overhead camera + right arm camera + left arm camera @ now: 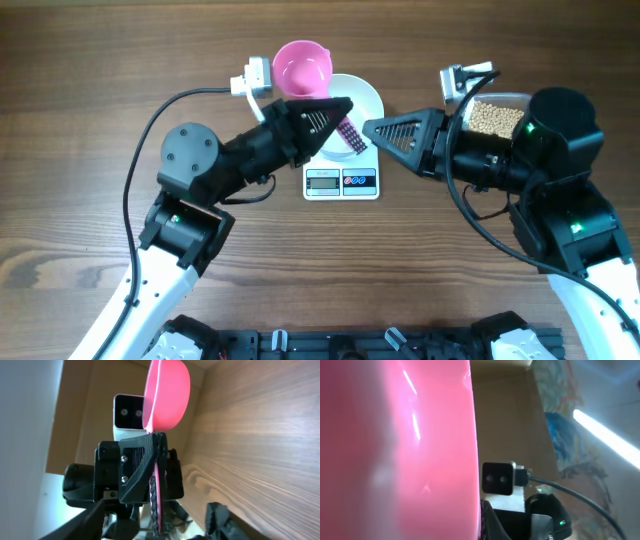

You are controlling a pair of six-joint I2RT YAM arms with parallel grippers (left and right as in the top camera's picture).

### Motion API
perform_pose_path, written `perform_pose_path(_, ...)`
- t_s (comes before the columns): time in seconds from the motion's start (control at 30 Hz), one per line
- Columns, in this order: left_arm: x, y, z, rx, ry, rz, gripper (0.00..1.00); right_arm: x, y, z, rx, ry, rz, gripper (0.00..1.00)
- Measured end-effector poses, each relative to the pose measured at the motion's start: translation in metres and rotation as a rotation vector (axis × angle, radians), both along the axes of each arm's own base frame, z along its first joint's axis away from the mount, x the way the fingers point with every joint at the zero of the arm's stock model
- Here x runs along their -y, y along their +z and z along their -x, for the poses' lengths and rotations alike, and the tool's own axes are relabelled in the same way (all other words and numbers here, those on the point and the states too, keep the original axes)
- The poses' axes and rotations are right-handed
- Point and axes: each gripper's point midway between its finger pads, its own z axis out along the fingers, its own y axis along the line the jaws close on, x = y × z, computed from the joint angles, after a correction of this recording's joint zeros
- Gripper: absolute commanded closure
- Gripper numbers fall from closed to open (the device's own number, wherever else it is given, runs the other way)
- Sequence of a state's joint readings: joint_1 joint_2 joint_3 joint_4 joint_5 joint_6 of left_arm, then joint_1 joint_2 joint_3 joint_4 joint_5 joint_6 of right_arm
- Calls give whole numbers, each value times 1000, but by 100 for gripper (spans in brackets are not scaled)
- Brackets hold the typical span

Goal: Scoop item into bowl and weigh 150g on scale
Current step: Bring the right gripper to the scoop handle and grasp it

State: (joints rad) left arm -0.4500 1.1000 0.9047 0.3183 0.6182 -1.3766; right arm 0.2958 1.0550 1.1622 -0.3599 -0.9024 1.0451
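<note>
Now, bench [80,80]: brown wood grain, carrying the scale, bowl and tub.
Scale [341,181]: small, white and square, near the bench's middle; its display and dark buttons face 6 o'clock, the reading too small to make out.
White bowl [368,96]: round and deep, sitting on the scale's platform; its 9 o'clock half is covered from above by the scoop and the left hand.
Pink scoop [303,70]: a round cup with its mouth facing up, at 11 o'clock from the bowl and overlapping the bowl's rim in the overhead view; its dark patterned handle runs toward 4 o'clock across the bowl. How high it is above the bench cannot be told.
Left hand [340,108]: comes in from 8 o'clock, tips pointing toward 2 o'clock, closed tight on the scoop's handle; the right wrist view shows the handle pinched between the black fingers with the cup beyond them.
Right hand [372,128]: at 3 o'clock from the bowl, just beside it, tips pointing toward 9 o'clock; its fingers stand apart with nothing gripped between them.
Beans [493,118]: small, round and tan, heaped in the clear tub.
Clear tub [500,97]: at 2 o'clock from the scale, well apart from it, partly under the right arm.
</note>
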Motion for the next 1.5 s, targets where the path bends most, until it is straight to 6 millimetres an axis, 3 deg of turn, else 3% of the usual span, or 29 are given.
perform_pose_path(0.27, 0, -1, -10, -131, 16, 85, 96, -14, 11, -1, -37, 27, -63, 50)
perform_pose_path(0.33, 3, -1, -13, -145, 11, 104, 96, -22, 8, -1, -62, 45, -67, 56)
perform_pose_path(0.53, 9, -2, -15, -166, 8, 126, 96, -29, -9, -16, -136, 28, -57, 62)
perform_pose_path(1.13, -2, -8, -33, -179, 131, 123, 96, -26, 0, -31, -121, -45, -91, 82)
perform_pose_path(1.5, -3, -7, -33, -176, 137, 127, 96, -26, 0, -32, -129, -53, -94, 85)
